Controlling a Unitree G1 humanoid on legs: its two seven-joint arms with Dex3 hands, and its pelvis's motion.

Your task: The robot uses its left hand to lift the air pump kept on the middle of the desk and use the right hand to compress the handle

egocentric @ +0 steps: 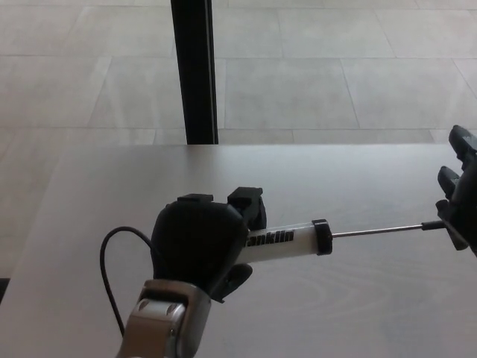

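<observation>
Your desk (358, 179) fills the lower part of the head view, a pale, smooth top with tiled floor and a dark post (194, 71) beyond its far edge. Above its middle, your left hand (200, 250) has its fingers wrapped tight around the near end of the pump (287, 240), holding the white barrel roughly level and pointing toward your right. A thin black cable (108, 280) loops beside that wrist.

Treat the pump as a light, stiff thing: hard plastic barrel, probably a little slick, so a full wrap around the barrel is the sensible hold, and you have one. The weak part is the thin metal rod (376, 230), drawn well out of the black collar; push along its line, not across it, or it could bend or twist the barrel in your grip.

At the picture's right edge, your right hand (460, 198) is at the rod's end, where the handle is hidden behind it. Those fingers are spread wide and have not closed on the handle.
</observation>
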